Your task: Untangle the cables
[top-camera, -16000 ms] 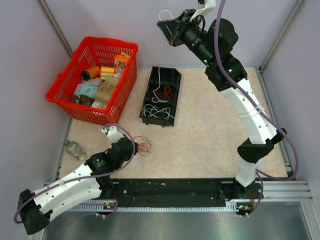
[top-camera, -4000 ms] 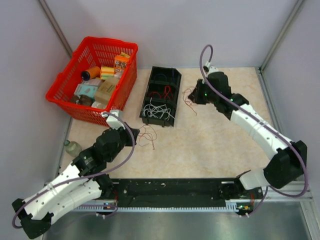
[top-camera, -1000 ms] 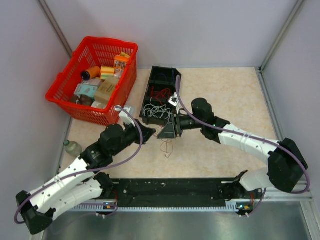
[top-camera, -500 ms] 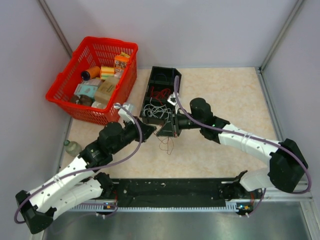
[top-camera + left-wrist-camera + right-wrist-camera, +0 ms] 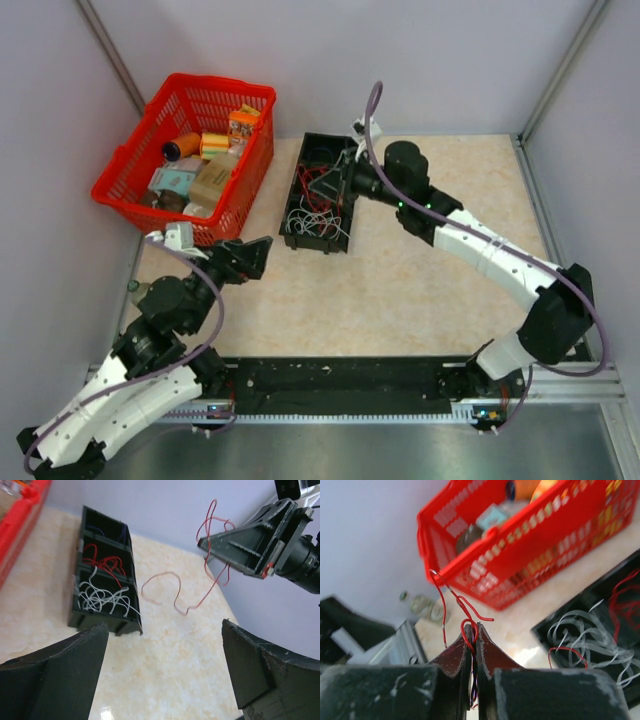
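Note:
My right gripper (image 5: 474, 627) is shut on a thin red cable (image 5: 465, 611), whose loops stick out above the pads. A dark strand also shows deeper between them. In the top view that gripper (image 5: 320, 184) hovers over the black tray (image 5: 291, 205). Seen from the left wrist, the red cable (image 5: 206, 565) dangles from it in the air. The tray (image 5: 106, 622) holds white cables (image 5: 102, 597), red cables (image 5: 102, 560) and dark blue ones (image 5: 102, 530) in separate compartments. My left gripper (image 5: 243, 262) is open and holds nothing, raised at the left; its fingers (image 5: 55, 675) frame bare table.
A red basket (image 5: 130, 172) full of small boxes and packets stands at the back left, close beside the tray. A clear bottle (image 5: 138, 291) stands by the left wall near my left arm. Walls close in the table on the left, back and right.
My left gripper has opened, let go of the red cable and pulled back to the left. My right gripper has carried the cable away, up and back over the tray.

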You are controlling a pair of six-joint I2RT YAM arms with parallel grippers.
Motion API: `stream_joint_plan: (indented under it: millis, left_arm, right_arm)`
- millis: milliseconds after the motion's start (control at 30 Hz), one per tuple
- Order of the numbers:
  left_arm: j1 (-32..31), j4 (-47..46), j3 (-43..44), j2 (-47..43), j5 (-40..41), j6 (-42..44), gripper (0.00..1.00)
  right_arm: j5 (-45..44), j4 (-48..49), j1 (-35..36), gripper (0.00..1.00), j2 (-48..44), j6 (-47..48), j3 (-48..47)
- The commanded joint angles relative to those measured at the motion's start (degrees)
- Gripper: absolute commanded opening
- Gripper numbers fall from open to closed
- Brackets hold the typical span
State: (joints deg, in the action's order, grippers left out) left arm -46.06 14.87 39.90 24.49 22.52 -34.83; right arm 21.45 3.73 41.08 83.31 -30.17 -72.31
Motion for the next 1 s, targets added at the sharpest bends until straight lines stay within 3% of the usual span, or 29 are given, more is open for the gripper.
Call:
stream_joint_plan:
  millis: [0,233,467,767,967]
  left_arm:
    - [0.10,1.30,-2.28,-4.01,7.71,2.74,0.97]
    - [0.01,2.09,-3.25,-3.14,5.17,3.54,0.95]
    - [0.10,-0.02,-4.92,-1.38,3.49,4.50,0.97]
    - [0.01,-1.25,-4.74,1.35,0.68,6.26,0.98]
    - [0.10,0.07,-4.13,1.09,-0.55,6.44,0.98]
  right_arm:
    - [-4.04,-1.09,-3.46,0.00,6.85,4.41,-12.30]
    - [-4.31,-5.49,-8.47,0.00,22.41,4.87,-30.50]
    - [-3.96,-1.45,-9.26,0.00,31.64,1.26,-34.47]
    - [-7.39,-1.88,-9.44,0.00,44.03,7.84,-39.74]
    - [-10.02,-13.82,-9.26,0.00,53.70,14.26,-48.88]
